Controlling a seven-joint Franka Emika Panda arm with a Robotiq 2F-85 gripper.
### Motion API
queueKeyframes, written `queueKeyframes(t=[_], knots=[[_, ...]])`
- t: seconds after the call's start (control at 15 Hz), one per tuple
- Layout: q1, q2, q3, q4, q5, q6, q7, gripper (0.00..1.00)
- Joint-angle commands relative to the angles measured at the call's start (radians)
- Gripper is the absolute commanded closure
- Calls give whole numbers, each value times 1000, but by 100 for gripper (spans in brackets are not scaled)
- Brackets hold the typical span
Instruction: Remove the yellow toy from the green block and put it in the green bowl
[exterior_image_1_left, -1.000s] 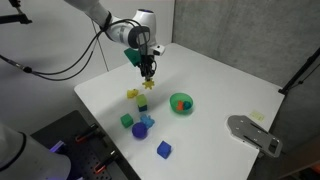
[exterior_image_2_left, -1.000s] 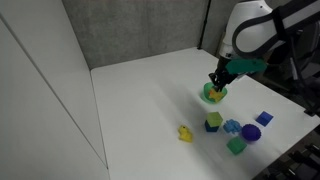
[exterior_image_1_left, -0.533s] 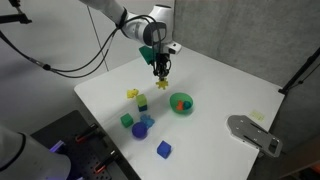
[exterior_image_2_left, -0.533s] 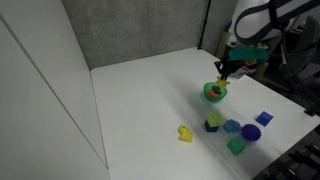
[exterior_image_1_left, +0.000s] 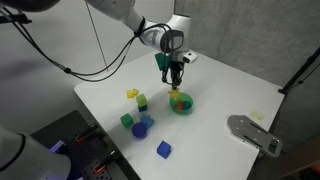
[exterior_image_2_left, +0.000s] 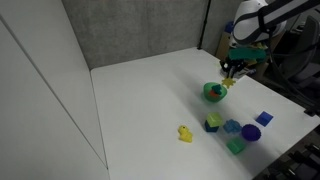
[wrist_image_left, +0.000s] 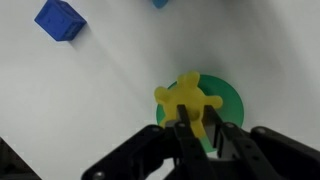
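My gripper (exterior_image_1_left: 177, 82) hangs just above the green bowl (exterior_image_1_left: 182, 104) and is shut on the yellow toy. In the wrist view the star-like yellow toy (wrist_image_left: 186, 98) sits clamped between the two fingers (wrist_image_left: 198, 128), with the green bowl (wrist_image_left: 230, 104) directly under it. In an exterior view the gripper (exterior_image_2_left: 228, 80) is over the far rim of the bowl (exterior_image_2_left: 213, 93). The light green block (exterior_image_1_left: 142, 102) stands on top of a dark cube, left of the bowl; it also shows in the other exterior view (exterior_image_2_left: 213, 122).
Another small yellow piece (exterior_image_1_left: 132, 94) lies by the green block. A teal cube (exterior_image_1_left: 127, 120), a blue ball (exterior_image_1_left: 140, 130) and a blue cube (exterior_image_1_left: 164, 149) sit nearer the front. A grey device (exterior_image_1_left: 255, 133) lies at the table's right edge.
The gripper has carried the yellow toy away from the green block, across to above the green bowl. The blocks have not moved.
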Motion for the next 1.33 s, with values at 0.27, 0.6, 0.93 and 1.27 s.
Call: queueKeyframes(t=[0.27, 0.6, 0.93, 1.27], knots=[[-4, -13, 19, 60, 8, -122, 18, 14], [-35, -92, 66, 16, 94, -228, -68, 0], [-35, -218, 86, -43, 127, -359, -147, 0], [-25, -402, 104, -167, 101, -428, -216, 0]])
